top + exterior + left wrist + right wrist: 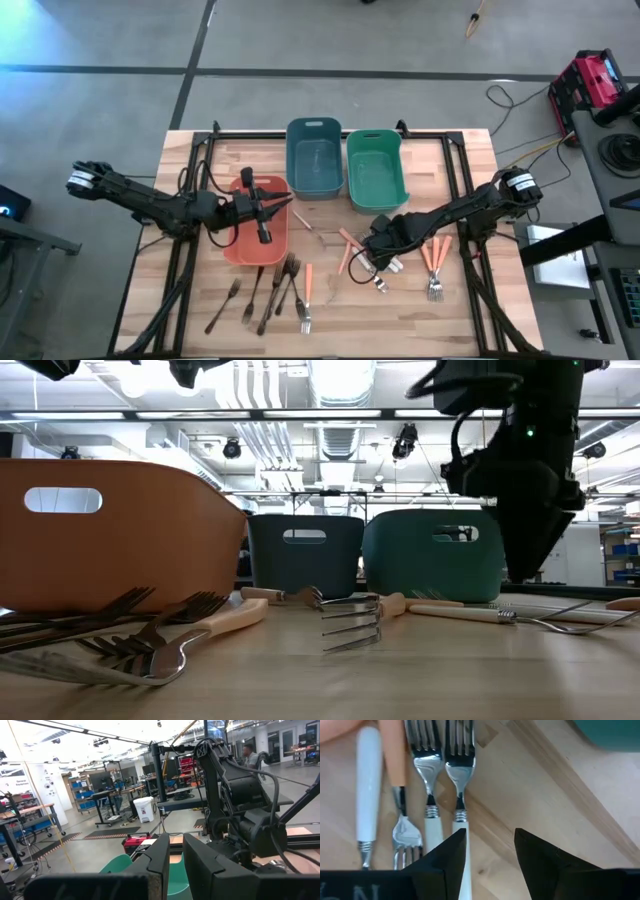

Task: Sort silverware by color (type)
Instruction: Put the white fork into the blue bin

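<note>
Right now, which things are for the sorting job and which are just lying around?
For the job: dark bronze metal forks; silver forks with orange handles; silver forks with white handles.
Just lying about: red box on the floor.

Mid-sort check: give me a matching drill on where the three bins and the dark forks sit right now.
1. salmon plastic bin
2. blue plastic bin
3. green plastic bin
4. dark bronze-brown metal forks

A. middle bin of the three
B. loose on the wooden table, near its front edge
C. bin nearest the left arm
D. bin nearest the right arm

Pairs: 1-C, 2-A, 3-D, 4-B
</note>
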Action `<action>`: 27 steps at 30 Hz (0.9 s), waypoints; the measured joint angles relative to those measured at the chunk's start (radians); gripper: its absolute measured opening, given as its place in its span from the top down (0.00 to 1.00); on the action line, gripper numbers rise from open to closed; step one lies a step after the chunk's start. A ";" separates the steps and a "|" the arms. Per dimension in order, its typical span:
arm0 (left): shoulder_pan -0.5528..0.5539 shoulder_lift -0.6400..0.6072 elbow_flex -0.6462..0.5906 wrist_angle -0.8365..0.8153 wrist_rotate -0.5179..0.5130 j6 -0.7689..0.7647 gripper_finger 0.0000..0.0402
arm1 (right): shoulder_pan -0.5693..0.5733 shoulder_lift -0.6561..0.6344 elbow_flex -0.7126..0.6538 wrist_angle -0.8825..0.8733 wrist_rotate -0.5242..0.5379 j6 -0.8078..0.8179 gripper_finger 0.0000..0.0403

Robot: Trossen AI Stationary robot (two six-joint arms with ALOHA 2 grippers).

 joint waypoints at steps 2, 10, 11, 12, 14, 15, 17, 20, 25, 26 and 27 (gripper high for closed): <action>0.000 0.000 0.000 0.000 0.000 0.000 0.91 | 0.000 0.000 -0.012 0.031 0.000 0.000 0.59; 0.000 0.000 0.000 0.001 0.000 0.000 0.91 | 0.000 0.004 -0.067 0.157 0.008 -0.012 0.59; 0.000 0.000 0.000 0.002 0.000 0.000 0.91 | 0.001 0.004 -0.071 0.168 0.009 -0.013 0.59; 0.000 0.000 0.000 0.002 0.000 0.000 0.91 | 0.002 0.004 -0.073 0.174 0.009 -0.012 0.59; 0.000 0.000 0.000 0.002 0.000 0.000 0.91 | 0.002 0.004 -0.074 0.174 0.009 -0.009 0.59; 0.000 0.000 0.000 0.002 0.000 0.000 0.91 | 0.002 0.004 -0.074 0.175 0.010 -0.009 0.59; 0.000 0.000 0.000 0.002 0.000 0.000 0.91 | 0.003 0.015 -0.074 0.178 0.013 -0.009 0.59; 0.000 0.000 0.000 0.002 0.000 0.000 0.91 | 0.002 0.042 -0.076 0.176 0.014 -0.019 0.59; 0.000 0.000 0.000 0.003 0.000 0.000 0.91 | 0.003 0.092 -0.071 0.184 0.016 -0.034 0.59; 0.000 0.000 0.000 0.002 0.000 0.000 0.91 | 0.003 0.099 -0.071 0.184 0.015 -0.034 0.60; 0.000 0.000 0.000 0.003 0.000 0.000 0.91 | 0.003 0.104 -0.071 0.186 0.014 -0.034 0.61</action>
